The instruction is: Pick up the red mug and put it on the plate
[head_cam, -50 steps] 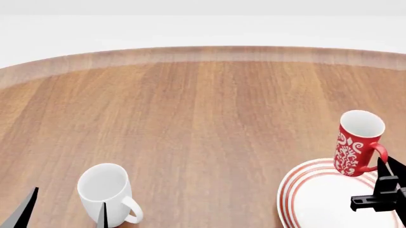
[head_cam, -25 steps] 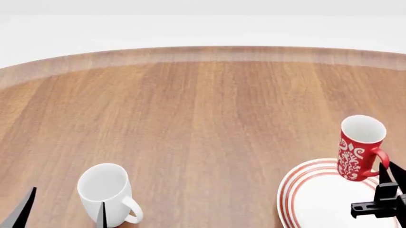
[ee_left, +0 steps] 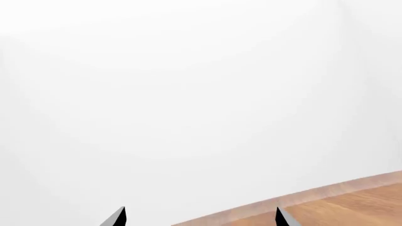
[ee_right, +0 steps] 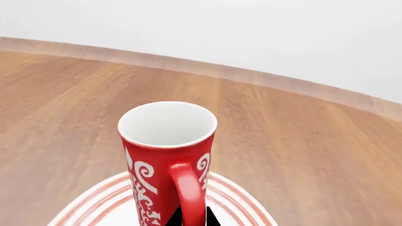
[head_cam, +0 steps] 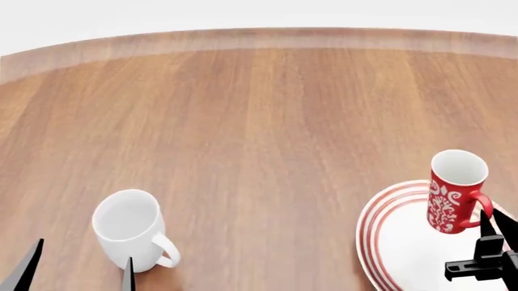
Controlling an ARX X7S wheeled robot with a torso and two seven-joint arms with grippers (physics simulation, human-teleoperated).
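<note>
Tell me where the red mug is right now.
In the head view, the red mug stands upright at the right, over the plate, its handle toward the right gripper.

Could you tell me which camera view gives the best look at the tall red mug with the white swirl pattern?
The right wrist view: the tall red mug with the white swirl pattern fills the centre, showing its white inside, handle and pattern close up. The head view shows the red mug small, near its right edge, over the red-ringed white plate. The left wrist view shows none of it.

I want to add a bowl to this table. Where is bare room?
The wide wood stretch of the table between the white mug and the plate is bare, as is everything toward the far edge. Crowded: the near right, with the red mug and right gripper.
</note>
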